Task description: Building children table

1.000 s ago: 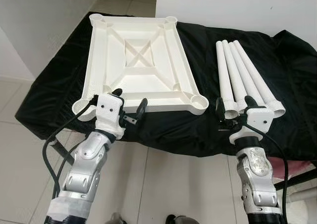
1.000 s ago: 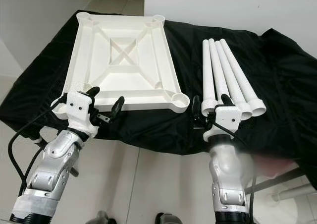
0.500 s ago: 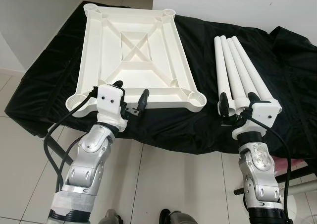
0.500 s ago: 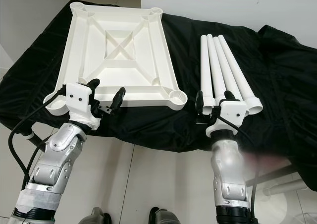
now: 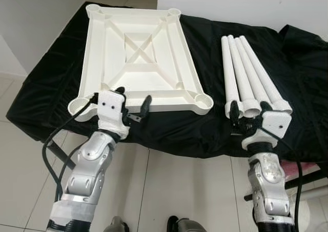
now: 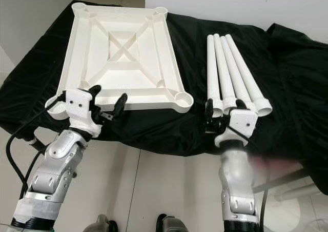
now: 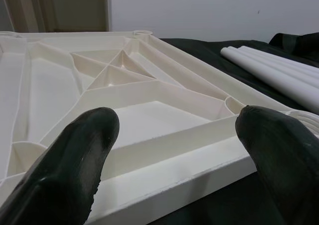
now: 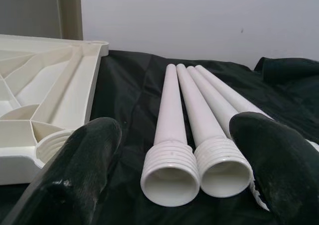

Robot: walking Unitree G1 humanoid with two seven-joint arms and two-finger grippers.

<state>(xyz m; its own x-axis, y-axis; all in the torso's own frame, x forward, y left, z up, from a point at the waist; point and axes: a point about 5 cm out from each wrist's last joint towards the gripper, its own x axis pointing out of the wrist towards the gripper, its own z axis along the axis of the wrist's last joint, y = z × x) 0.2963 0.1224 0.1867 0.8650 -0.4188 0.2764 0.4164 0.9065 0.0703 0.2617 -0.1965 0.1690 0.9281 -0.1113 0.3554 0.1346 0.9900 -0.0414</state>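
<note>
A black cloth covered the stand. The white tabletop lay upside down, four legs beside it. My left gripper and right gripper were wide open, holding nothing. The legs could roll off if I bumped them.

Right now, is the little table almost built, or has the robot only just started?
Only just started. Done: the tabletop lies upside down on the black cloth, four legs beside it. In hand: nothing; the left gripper and right gripper are open, empty. Left: screwing every leg into a corner socket.
</note>
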